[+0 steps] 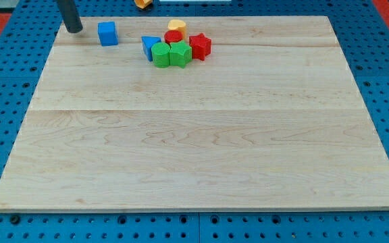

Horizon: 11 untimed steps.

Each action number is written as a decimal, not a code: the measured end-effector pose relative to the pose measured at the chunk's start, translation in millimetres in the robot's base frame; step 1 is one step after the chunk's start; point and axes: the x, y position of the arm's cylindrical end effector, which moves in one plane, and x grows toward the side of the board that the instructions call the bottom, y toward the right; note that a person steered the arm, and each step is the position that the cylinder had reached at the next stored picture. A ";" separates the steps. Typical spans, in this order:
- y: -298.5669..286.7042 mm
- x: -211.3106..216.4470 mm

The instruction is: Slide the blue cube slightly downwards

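Pincer parts are not fitted on this arm, so an apart or together state cannot be told; a dark rod is seen instead, and my tip [75, 30] is set on the wooden board [194, 135] near its top-left corner. All places below are given relative to the blue cube [107, 33].

The blue cube is found at the view's top left, just to the right of my tip, with a small gap between them. Further right of the cube, a tight cluster is seen: a blue triangular block [148, 46] nearest, then two green blocks [170, 54] side by side, a red star-shaped block [200, 46] beyond them, a red block [173, 36] behind the green ones, and a yellow block [176, 25] at the back. An orange block [142, 3] lies off the board, up and right of the cube. No writing can be read, and no containers are shown.
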 end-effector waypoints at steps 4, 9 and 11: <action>32.9 -4.2; 133.1 102.3; 127.5 159.2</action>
